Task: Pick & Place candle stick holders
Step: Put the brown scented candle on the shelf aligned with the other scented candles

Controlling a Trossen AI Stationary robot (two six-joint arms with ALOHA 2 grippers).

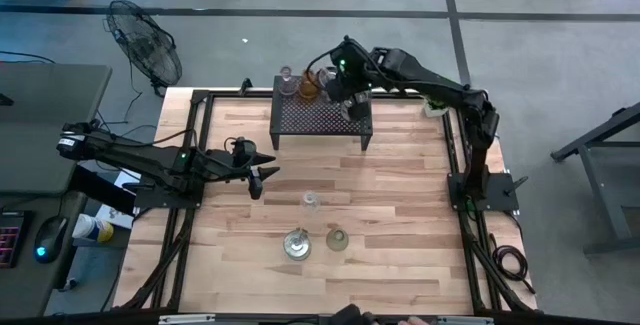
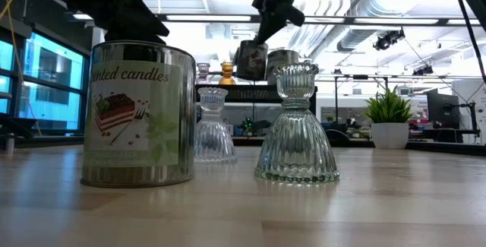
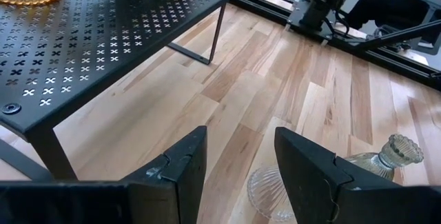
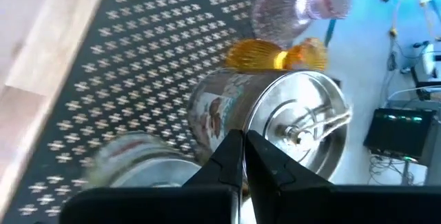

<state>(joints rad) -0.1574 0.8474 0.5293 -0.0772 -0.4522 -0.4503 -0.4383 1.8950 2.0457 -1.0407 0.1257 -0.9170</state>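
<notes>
A black perforated shelf (image 1: 320, 117) stands at the table's far middle. On it are a pinkish holder (image 4: 296, 7), an amber holder (image 4: 272, 55) and a silver tin (image 2: 283, 57). My right gripper (image 4: 241, 148) is over the shelf, shut on a second silver tin (image 4: 275, 120). On the table nearer the front stand a clear holder (image 1: 311, 202), a ribbed glass holder (image 2: 296, 125) and a printed candle tin (image 2: 137, 114). My left gripper (image 3: 238, 169) hovers open at the table's left, above the wood, touching nothing. My right gripper pinches the silver tin at the edge of its top (image 4: 249, 129) between its two shut fingers. It comes slanting down from above. The tin (image 2: 250, 58) hangs tilted below the fingers, just clear of the shelf top.
A potted green plant (image 2: 389, 118) stands at the far right of the table. The shelf's legs (image 3: 215, 31) rest on the wood. Bare wood lies between the shelf and the three things near the front. A black frame rail (image 1: 455, 165) runs along the table's right side.
</notes>
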